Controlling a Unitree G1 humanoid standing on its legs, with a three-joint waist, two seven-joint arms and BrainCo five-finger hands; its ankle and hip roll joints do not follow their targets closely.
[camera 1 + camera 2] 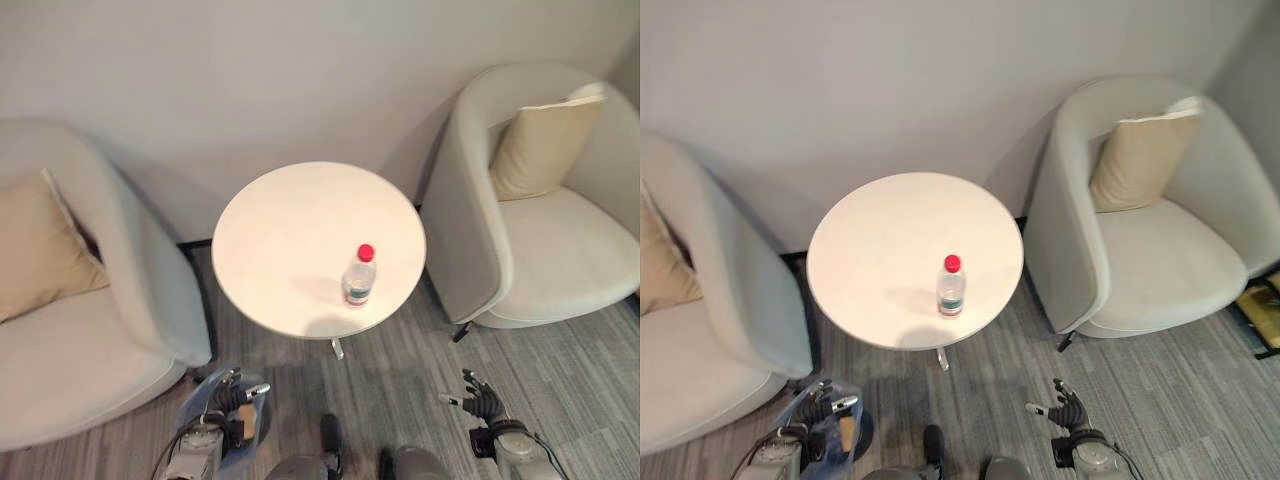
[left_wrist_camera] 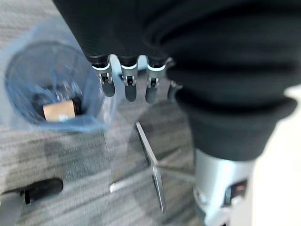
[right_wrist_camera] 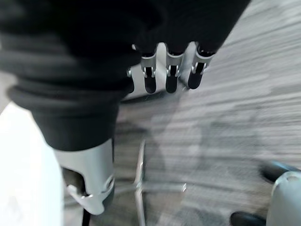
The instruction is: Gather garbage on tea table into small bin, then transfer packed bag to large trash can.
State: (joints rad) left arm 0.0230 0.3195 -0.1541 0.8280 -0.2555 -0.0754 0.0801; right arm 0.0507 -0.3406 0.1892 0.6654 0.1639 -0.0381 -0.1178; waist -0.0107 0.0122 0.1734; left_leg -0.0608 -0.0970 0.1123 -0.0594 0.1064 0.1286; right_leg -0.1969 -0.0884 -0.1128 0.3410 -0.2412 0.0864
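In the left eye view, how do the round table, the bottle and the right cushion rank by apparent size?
1. Round table, largest.
2. Right cushion.
3. Bottle, smallest by far.

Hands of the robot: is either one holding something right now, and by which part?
Nothing is held. The left hand hangs open above the small bin on the floor, the right hand open over the carpet. The bottle stands untouched on the table.

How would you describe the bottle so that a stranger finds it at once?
Between the two pale armchairs stands a round white table. Near its front edge, toward the right chair, stands the bottle, upright: clear plastic with a red cap, the one thing on the tabletop.
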